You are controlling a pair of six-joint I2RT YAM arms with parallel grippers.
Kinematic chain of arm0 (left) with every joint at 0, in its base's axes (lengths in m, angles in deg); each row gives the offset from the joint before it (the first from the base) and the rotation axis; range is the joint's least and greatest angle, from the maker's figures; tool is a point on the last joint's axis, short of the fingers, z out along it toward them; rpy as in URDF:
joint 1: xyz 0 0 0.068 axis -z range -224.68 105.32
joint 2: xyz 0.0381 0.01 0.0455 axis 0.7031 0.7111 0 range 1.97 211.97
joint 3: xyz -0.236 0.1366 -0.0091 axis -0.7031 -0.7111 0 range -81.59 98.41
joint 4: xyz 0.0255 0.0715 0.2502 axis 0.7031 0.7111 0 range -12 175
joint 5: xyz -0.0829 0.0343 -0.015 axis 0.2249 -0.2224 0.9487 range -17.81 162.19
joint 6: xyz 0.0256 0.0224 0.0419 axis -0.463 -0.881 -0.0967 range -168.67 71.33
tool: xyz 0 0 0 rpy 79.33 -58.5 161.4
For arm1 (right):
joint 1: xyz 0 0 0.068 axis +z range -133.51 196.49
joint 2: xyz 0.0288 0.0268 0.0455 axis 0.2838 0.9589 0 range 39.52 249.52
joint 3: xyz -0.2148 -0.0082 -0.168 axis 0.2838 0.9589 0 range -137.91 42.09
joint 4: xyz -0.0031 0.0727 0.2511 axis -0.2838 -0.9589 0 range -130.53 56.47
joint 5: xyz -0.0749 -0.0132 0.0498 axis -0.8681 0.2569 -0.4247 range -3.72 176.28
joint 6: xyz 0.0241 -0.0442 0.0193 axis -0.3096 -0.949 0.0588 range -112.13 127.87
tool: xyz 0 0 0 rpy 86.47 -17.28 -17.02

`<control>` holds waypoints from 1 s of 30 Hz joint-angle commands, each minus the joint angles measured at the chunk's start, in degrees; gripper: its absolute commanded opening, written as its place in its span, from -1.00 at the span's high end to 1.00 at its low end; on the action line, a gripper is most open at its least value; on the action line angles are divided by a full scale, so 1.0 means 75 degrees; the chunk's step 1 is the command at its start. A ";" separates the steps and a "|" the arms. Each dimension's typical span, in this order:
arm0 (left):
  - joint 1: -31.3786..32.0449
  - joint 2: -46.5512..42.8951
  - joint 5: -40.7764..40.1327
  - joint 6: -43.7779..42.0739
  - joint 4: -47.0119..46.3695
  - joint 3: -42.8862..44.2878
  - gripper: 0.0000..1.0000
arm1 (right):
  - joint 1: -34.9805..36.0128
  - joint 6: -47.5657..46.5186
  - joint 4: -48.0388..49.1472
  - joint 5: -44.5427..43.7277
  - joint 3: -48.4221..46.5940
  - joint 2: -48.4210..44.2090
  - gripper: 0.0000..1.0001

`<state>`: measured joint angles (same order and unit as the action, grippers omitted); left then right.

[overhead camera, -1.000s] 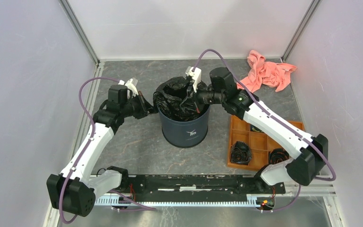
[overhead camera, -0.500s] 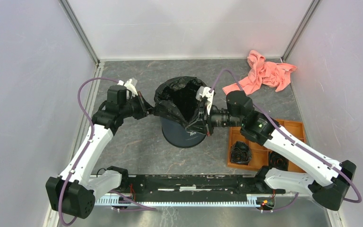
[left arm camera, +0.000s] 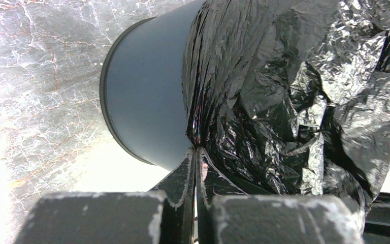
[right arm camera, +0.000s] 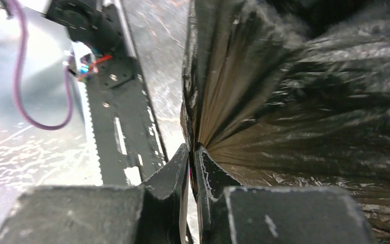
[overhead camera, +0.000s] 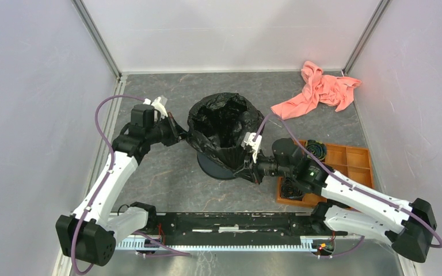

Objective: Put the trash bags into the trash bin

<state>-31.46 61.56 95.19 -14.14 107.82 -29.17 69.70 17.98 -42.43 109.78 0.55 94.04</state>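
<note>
The black glossy trash bag (overhead camera: 218,123) lies draped over the mouth of the navy trash bin (overhead camera: 212,167), open in the middle and covering most of the bin's wall. My left gripper (overhead camera: 179,135) is at the bin's left side, shut on the bag's edge. The left wrist view shows the film (left arm camera: 284,91) pinched at the tips (left arm camera: 195,150), next to the bin wall (left arm camera: 147,101). My right gripper (overhead camera: 252,167) is low at the bin's front right, shut on the bag's hem. In the right wrist view, taut film (right arm camera: 294,91) fans out from its tips (right arm camera: 193,147).
A salmon-pink cloth (overhead camera: 319,89) lies at the back right. An orange compartment tray (overhead camera: 345,158) with small black rolls (overhead camera: 292,187) sits right of the bin, under my right arm. The arms' base rail (overhead camera: 230,221) runs along the near edge.
My right gripper swung from the bin's mouth forward and down to its front right, dragging the bag's edge outward and down. The bag's mouth spread open. The left arm held still.
</note>
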 commanded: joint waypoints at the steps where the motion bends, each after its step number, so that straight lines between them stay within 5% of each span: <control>1: -0.0016 0.0056 -0.0004 0.0213 -0.0269 -0.0081 0.96 | 0.0042 0.0014 0.1033 -0.1033 0.0728 -0.0118 0.75; 4: -0.0016 0.0152 -0.0017 0.0191 -0.0307 -0.0110 0.96 | 0.0042 0.0096 0.1067 -0.1204 0.0935 -0.0132 0.72; 9: -0.0016 0.0249 -0.0024 0.0124 -0.0310 -0.0094 0.96 | 0.0048 -0.0146 0.0121 -0.2184 0.0938 -0.1037 0.03; 14: -0.0016 0.0355 -0.0111 0.0018 -0.0261 -0.0044 0.96 | 0.0013 -0.0122 -0.1150 -0.3840 0.0672 -0.2282 -0.32; 18: -0.0016 0.0410 -0.0146 -0.0027 -0.0245 -0.0040 0.96 | -0.0342 -0.0075 -0.1370 -0.4004 0.0356 -0.2537 -0.58; 21: -0.0016 0.0399 -0.0161 -0.0033 -0.0217 -0.0034 0.96 | -0.1550 -0.0119 -0.1292 -0.2625 -0.0136 -0.2211 -0.67; 24: -0.0016 0.0361 -0.0179 -0.0053 -0.0199 -0.0035 0.96 | -0.3762 0.0270 -0.0530 0.0185 -0.0410 -0.1714 -0.67; 27: -0.0016 0.0355 -0.0190 -0.0079 -0.0123 -0.0013 0.96 | -0.5379 0.2046 0.1669 0.3151 -0.0055 -0.1075 -0.64; 30: -0.0016 0.0266 -0.0164 -0.0009 -0.0185 -0.0054 0.96 | -0.6125 0.4274 0.4582 0.4418 0.0631 -0.0480 -0.64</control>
<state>-31.46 64.60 94.71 -14.17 107.63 -29.87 28.93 29.39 -36.01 119.42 1.16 86.23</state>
